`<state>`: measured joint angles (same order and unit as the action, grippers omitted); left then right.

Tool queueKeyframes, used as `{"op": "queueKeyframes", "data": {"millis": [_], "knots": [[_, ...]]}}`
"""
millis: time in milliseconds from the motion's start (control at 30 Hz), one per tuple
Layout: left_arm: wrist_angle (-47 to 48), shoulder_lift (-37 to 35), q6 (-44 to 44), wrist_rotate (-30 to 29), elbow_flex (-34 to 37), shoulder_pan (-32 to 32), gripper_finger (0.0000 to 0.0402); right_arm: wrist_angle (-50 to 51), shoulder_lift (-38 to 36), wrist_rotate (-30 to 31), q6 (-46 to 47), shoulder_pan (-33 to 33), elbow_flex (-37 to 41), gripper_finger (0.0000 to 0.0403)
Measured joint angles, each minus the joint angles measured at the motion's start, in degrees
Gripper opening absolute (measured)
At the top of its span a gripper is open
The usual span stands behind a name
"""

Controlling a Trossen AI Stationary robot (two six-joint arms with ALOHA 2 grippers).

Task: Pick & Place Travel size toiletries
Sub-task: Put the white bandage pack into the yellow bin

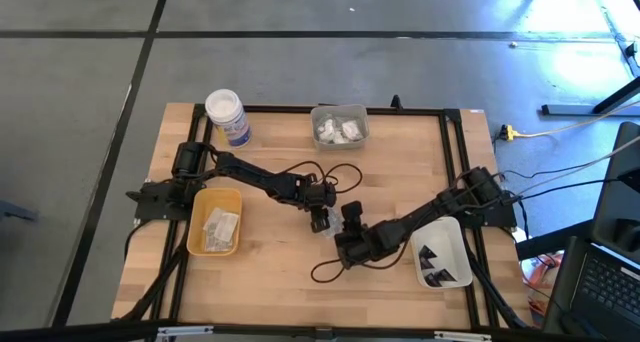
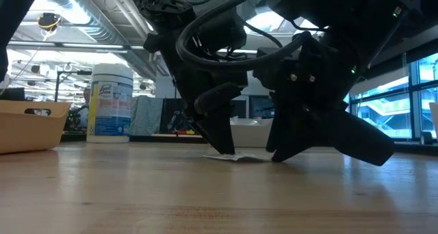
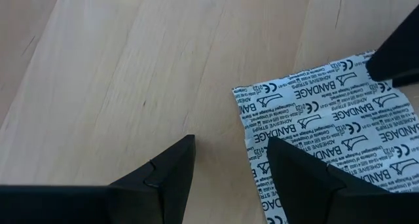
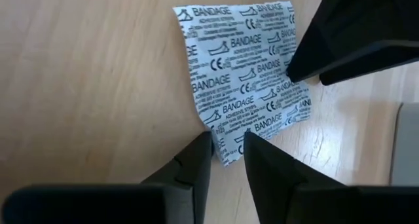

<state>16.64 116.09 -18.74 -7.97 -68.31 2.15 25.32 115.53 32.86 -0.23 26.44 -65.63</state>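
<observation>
- Sitting at frame left on the surface (image 1: 270, 272), a yellow tray (image 1: 196, 244) holds packets.
- Left gripper (image 1: 320, 220), mid-frame, spread apart over the bandage sachet (image 3: 327, 145).
- Right gripper (image 1: 350, 220), fingers slightly parted at the sachet's corner.
- White tray (image 1: 455, 244) at right holds dark wedges (image 1: 432, 262).

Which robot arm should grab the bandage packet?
Probably the right. The right gripper already straddles the bandage packet corner, while the left gripper has one finger over it.
</observation>
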Motion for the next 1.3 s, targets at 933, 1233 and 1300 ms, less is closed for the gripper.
{"op": "queueKeyframes", "data": {"millis": [933, 1233, 1300], "knots": [[2.1, -2.1, 11.6, 4.4, -1.6, 0.0, 0.0192, 7.1, -3.8, -3.0, 7.0, 3.8, -2.0, 0.0001], [1.9, -1.2, 7.8, 4.6, -1.4, 0.0, 0.0181, 6.8, -3.9, -2.5, 6.2, 3.7, -2.0, 0.0048], [1.7, -0.9, 7.5, 4.6, -1.4, 0.0, 0.0180, 6.1, -3.4, -2.5, 4.6, 3.8, -2.0, 0.0070]]}}
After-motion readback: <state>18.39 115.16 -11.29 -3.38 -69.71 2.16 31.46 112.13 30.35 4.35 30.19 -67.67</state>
